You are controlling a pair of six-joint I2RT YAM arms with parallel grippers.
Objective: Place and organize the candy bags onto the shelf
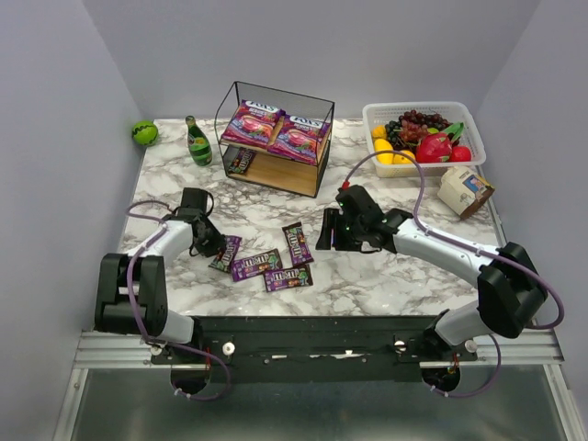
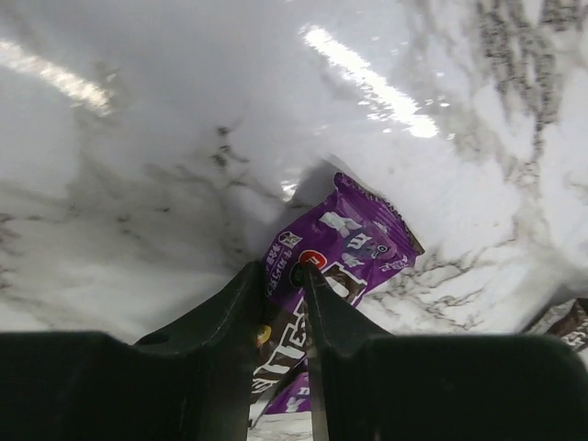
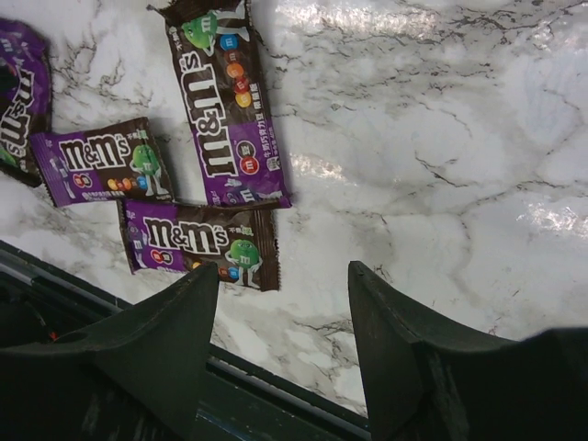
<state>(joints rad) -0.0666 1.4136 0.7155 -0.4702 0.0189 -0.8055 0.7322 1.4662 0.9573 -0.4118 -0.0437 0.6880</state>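
left pincer (image 2: 283,276): narrow, fingers part open over the middle of a flat dark purple foil M&M's packet (image 2: 344,243); far end of that packet stretched out ahead of the tips, lying on the white grey-veined marble table (image 2: 138,138).
grip risk: glossy foil, not yet gripped; could slide out or swing loose on the lift.
loose packets: three more narrow purple-brown M&M's packets (image 1: 288,277), flat on the marble, just right of the left pincer and left of the right one; nearest lies close beside the one under the fingers, so could be dragged askew with it.
bottle: tall green glass bottle (image 1: 197,141), well ahead of the left pincer, just left of the shelf; could be tipped by a wide swing of that arm.
shelf: black wire-frame shelf with two pale wooden boards (image 1: 317,165), well ahead of both pincers; two flat pink-purple FOX'S bags (image 1: 253,122) side by side on the upper board, one small dark M&M's packet (image 1: 241,161) at the left end of the lower board.
shelf risk: low gap between the boards; a dangling packet could snag on the front wire and drop short.
right pincer (image 3: 283,276): wide apart, nothing between the fingers, over bare marble.
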